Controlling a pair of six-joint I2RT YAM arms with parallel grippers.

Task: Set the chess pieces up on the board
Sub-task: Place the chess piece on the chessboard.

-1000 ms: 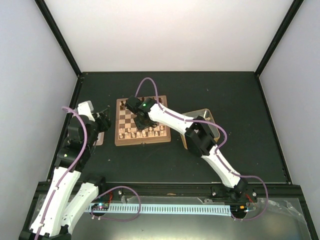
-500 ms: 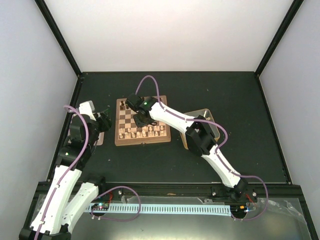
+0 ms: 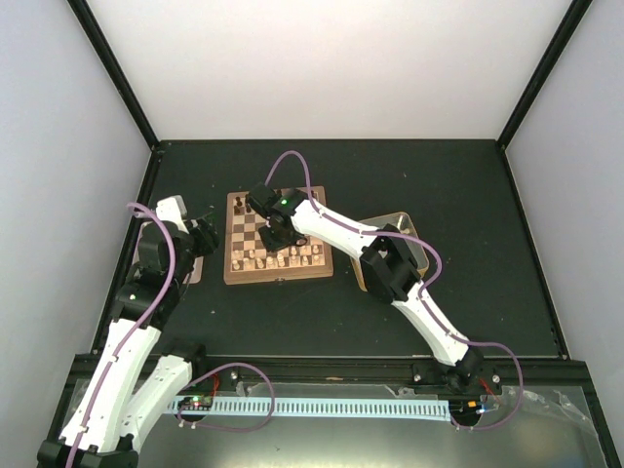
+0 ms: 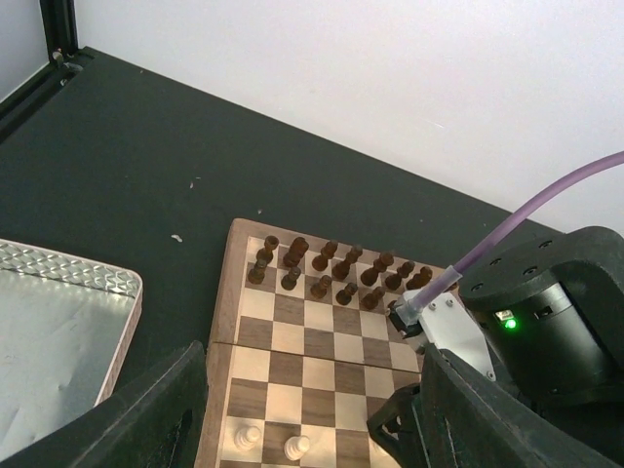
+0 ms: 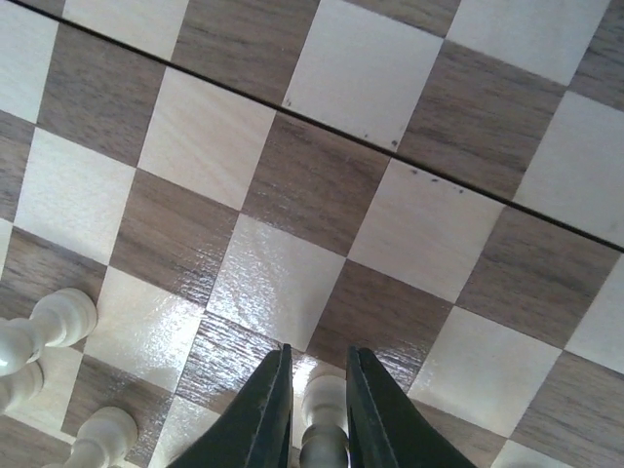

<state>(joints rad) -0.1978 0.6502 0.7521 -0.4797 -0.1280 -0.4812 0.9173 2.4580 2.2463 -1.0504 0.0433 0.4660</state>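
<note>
A black table (image 3: 458, 185) carries everything. Left of its middle, dark brown chessmen (image 4: 331, 273) stand upright in two close rows. Just right of the table's middle lies a square gold-rimmed metal tin (image 3: 409, 232), partly covered. Near the table's left edge lies a silver embossed tray (image 4: 58, 331) with a tan rim. A white slotted cable duct (image 3: 331, 406) runs along the table's near edge, clear plastic (image 3: 575, 405) lies off its near right corner, and white walls (image 3: 322, 68) rise behind its far edge.

The top external view looks down from above and behind over the whole black table (image 3: 439, 195). The left wrist view looks obliquely from the table's left side across the square brown-and-tan checked wooden chessboard (image 4: 322, 317). The right wrist view faces straight down, close on its squares. All three share it.
</note>
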